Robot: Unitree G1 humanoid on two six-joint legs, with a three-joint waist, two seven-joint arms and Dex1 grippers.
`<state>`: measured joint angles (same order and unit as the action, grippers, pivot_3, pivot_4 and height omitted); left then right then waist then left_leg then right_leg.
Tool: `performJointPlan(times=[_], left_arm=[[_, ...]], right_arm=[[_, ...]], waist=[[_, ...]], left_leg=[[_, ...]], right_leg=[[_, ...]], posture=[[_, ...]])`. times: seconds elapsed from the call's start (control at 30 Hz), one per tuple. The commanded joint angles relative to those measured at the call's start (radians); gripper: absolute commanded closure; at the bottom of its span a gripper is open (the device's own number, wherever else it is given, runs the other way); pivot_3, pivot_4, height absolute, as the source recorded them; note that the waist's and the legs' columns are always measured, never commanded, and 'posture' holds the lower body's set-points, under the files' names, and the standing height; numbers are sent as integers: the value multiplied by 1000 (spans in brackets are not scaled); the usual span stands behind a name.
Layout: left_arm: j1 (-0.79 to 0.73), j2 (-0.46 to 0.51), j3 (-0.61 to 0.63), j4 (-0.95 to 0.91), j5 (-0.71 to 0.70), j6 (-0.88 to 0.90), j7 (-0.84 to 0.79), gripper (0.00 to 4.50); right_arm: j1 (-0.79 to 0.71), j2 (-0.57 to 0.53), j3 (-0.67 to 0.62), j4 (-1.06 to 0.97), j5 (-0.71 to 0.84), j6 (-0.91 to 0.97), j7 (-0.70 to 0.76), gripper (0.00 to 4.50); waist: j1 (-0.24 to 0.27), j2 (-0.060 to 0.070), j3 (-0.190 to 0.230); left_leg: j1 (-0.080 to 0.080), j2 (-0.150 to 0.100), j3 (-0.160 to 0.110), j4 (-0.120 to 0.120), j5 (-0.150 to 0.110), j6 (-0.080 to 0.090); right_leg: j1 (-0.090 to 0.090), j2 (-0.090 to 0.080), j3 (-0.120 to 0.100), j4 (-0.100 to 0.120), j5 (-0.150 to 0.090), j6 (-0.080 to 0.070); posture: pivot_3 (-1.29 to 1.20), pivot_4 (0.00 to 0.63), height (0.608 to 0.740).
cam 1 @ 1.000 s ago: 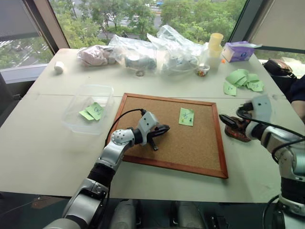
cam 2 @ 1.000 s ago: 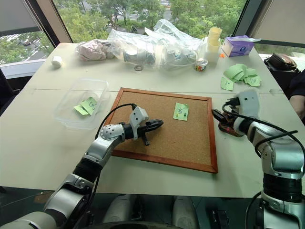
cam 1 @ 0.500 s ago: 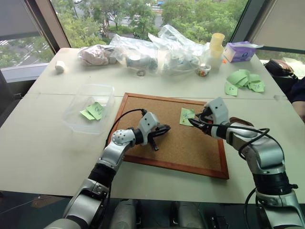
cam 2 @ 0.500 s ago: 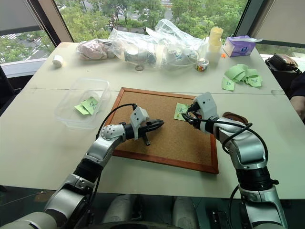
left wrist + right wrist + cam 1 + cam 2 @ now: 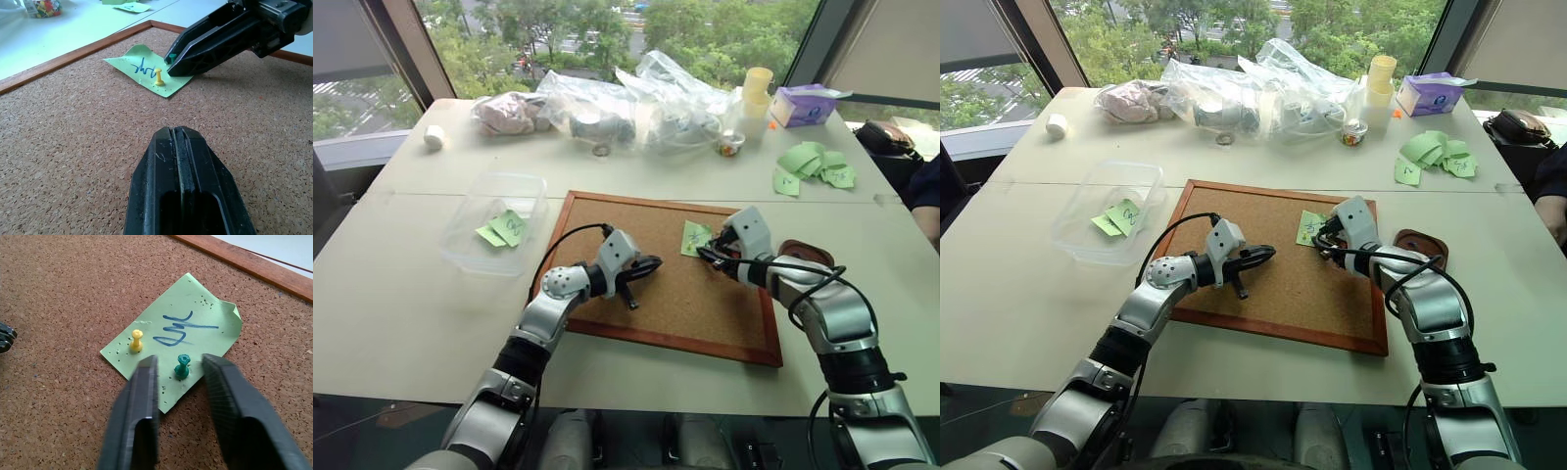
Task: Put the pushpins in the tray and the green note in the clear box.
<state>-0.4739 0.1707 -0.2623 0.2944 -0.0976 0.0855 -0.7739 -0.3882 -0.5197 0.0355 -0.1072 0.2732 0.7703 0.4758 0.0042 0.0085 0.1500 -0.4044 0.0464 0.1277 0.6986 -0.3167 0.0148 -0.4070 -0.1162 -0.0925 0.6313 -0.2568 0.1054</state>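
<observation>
The green note (image 5: 171, 340) lies on the cork board (image 5: 675, 294), pinned by two pushpins, one yellow (image 5: 136, 340) and one green (image 5: 182, 366). My right gripper (image 5: 705, 253) reaches over the note's near corner. Its fingers (image 5: 142, 396) stand on either side of the green pushpin (image 5: 172, 58) and close on it. My left gripper (image 5: 651, 264) is shut with nothing in it, hovering low over the board's middle, left of the note. The tray (image 5: 1420, 240) sits right of the board, behind my right forearm. The clear box (image 5: 460, 245), left of the board, holds two green notes.
Clear plastic bags (image 5: 636, 108), a small cup of coloured pins (image 5: 729, 147), stacked yellow cups (image 5: 756, 88) and a purple box (image 5: 803, 103) line the table's far side. Pale-green slips (image 5: 813, 164) lie at far right. A person's sleeve (image 5: 925, 191) shows at the right edge.
My right gripper swung left from over the tray to the green note, sank, and its wide-open fingers drew in around the green pushpin. The left arm stayed still.
</observation>
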Motion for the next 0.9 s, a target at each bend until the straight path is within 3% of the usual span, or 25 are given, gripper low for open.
performJointPlan(times=[0.03,0.2,0.6,0.9], left_arm=[[25,14,-2,22,22,26,18,4500],[27,16,-3,21,23,35,20,4500],[21,22,-15,47,33,20,15,4500],[8,19,-23,71,30,-3,13,4500]], right_arm=[[-10,0,-16,-33,-1,-12,7,4443],[-12,-25,-76,-91,19,23,-2,4443],[16,-84,-444,-94,100,145,-106,4443],[157,-127,-490,-22,94,106,-84,4443]], waist=[[0,0,0],[1,0,0],[3,0,0],[1,1,-1]], left_leg=[[0,0,0,0,0,0],[0,0,0,0,0,0],[-1,0,0,0,-2,3],[1,0,0,0,-3,5]], right_leg=[[0,0,0,0,0,0],[0,0,0,0,0,0],[-1,0,0,0,0,0],[0,0,0,0,0,0]], posture=[[0,150,740],[0,150,740],[0,150,740],[0,150,740]])
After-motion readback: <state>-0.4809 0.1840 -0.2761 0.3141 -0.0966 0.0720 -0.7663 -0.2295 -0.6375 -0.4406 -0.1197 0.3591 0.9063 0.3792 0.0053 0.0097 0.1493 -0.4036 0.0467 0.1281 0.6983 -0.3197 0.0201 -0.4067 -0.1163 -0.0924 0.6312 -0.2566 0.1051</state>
